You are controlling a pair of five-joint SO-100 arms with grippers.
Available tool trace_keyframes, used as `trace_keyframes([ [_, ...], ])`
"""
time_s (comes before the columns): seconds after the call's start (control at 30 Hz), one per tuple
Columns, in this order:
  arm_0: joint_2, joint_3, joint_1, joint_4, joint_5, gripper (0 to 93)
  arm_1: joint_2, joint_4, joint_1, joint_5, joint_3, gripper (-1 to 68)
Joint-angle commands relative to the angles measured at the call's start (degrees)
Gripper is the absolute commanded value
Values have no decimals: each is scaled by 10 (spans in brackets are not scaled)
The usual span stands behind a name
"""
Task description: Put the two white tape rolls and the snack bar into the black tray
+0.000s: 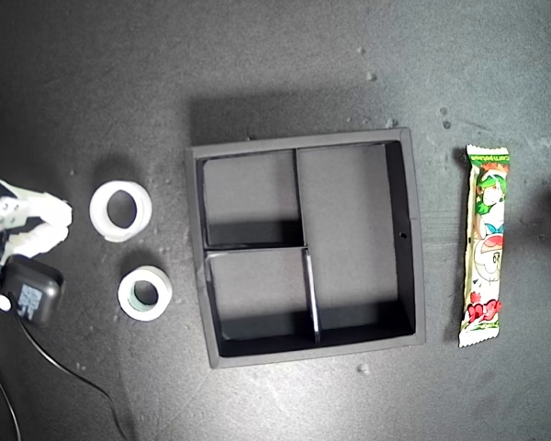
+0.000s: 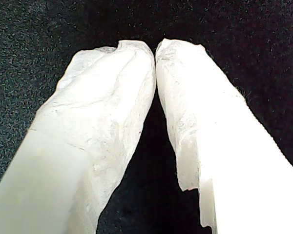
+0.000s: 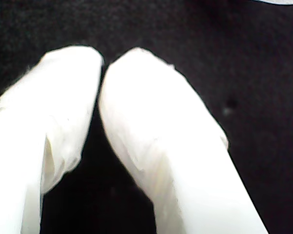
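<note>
Outside the black tray we're still looking at both white tape rolls and the snack bar; our first gripper and second gripper are sitting pinched closed, holding nothing

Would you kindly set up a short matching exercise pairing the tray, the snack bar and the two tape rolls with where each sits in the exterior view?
Things:
1. black tray
2. snack bar
3. wide-holed tape roll
4. tape roll with greenish core

Places in the exterior view:
A. right of the tray
B. centre
C. left of the tray, nearer the bottom edge
D. left of the tray, nearer the top edge

Pairs: 1-B, 2-A, 3-D, 4-C
</note>
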Motion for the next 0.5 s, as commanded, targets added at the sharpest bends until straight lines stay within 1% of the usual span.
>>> trace_keyframes([
  [0.0, 30, 34, -2, 23, -2, 4, 3, 1, 4, -13, 7, -1],
  [0.1, 30, 34, -4, 7, 2, 17, 3, 1, 5, -13, 7, -1],
  [0.17, 30, 34, 5, -25, 1, 1, 3, 1, 18, -16, 7, -2],
  [0.23, 30, 34, 18, -38, -47, 0, 3, -2, 23, -45, 7, -2],
  [0.27, 30, 34, 23, -37, -89, 0, 3, -2, 31, -54, 7, -2],
  [0.3, 30, 34, 24, -34, -116, 0, 3, -2, 42, -54, 7, -3],
  [0.33, 30, 34, 23, -33, -131, 0, 3, -8, 48, -57, 7, -3],
  [0.4, 30, 34, 21, -38, -132, 0, 3, -19, 47, -52, 7, -3],
  [0.47, 29, 34, 38, -59, -123, 0, 3, -24, 44, -23, 7, -3],
])
